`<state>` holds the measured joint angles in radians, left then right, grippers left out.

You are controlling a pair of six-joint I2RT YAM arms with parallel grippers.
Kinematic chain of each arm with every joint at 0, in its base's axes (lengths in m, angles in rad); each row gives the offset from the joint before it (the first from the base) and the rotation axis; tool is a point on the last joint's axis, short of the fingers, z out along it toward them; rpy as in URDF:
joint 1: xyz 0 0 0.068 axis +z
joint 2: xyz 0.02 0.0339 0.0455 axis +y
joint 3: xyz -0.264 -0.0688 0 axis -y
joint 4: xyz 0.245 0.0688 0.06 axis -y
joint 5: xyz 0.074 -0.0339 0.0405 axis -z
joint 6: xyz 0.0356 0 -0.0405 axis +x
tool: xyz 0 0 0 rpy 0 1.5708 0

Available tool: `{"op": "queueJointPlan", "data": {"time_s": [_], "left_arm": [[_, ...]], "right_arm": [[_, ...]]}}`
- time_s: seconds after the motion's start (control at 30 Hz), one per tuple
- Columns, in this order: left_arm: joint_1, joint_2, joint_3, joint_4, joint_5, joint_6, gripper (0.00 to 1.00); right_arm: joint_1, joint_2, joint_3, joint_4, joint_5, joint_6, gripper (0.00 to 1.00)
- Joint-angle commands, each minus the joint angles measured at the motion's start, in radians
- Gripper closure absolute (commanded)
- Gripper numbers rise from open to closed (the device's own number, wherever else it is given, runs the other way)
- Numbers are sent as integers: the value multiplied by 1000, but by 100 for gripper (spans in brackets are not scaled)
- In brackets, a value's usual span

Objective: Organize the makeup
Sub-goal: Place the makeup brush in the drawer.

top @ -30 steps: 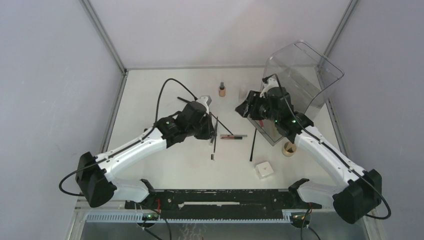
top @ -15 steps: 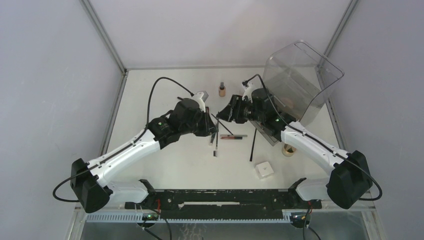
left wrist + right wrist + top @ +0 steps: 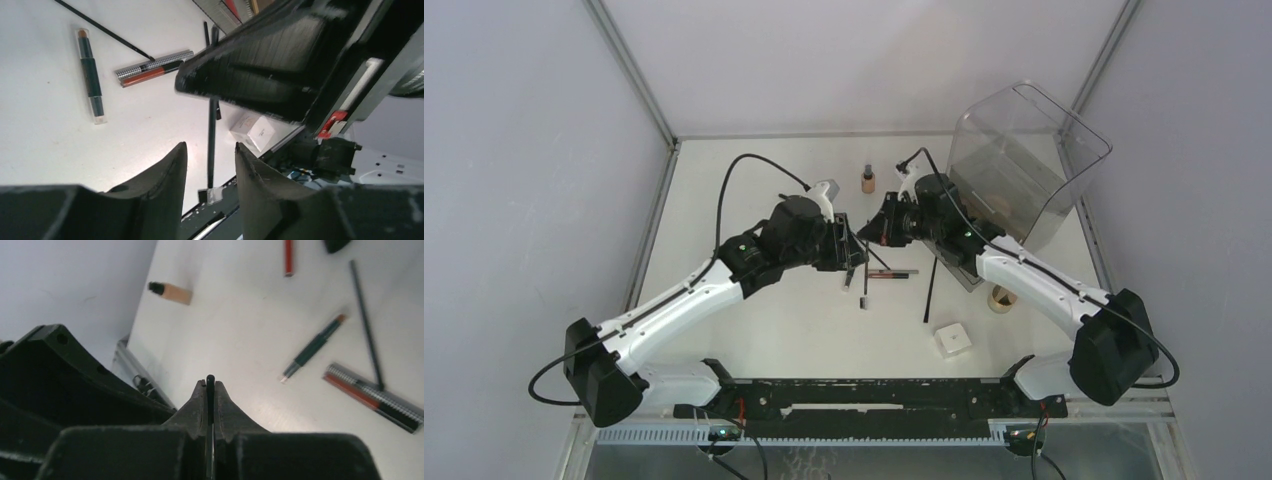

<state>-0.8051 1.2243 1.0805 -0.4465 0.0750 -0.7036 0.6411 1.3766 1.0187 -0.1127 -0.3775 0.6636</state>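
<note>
You have one tan bottle [image 3: 867,181], one white box [image 3: 952,339], one round puff [image 3: 1001,297], one clear bin [image 3: 1027,150], one dark green stick [image 3: 865,290].

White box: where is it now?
Top view: the white box lies on the table's right half, towards the near edge, close to the thin black stick's near end and the round tan puff, touching neither.

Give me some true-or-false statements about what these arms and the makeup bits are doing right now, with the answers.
1. The right jaws are shut on a thin black stick. True.
2. The white box sits inside the clear bin. False: it lies on the table, outside the bin.
3. The left jaws clamp the red lip stick. False: they stand open and empty, and the lip stick lies on the table.
4. A tan dark-capped bottle sits toward the table's far side. True.
</note>
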Motion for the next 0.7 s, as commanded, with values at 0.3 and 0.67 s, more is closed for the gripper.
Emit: {"op": "queueJointPlan", "data": {"time_s": [0.3,0.67], "left_arm": [[160,-107,-118,-41,-51,22,53],[293,69,-89,-84,-77,22,50]], "right_arm": [[-73,-174,180,-330,919,-611,100],[-101,70,162,-189,1066,-806,99]]}}
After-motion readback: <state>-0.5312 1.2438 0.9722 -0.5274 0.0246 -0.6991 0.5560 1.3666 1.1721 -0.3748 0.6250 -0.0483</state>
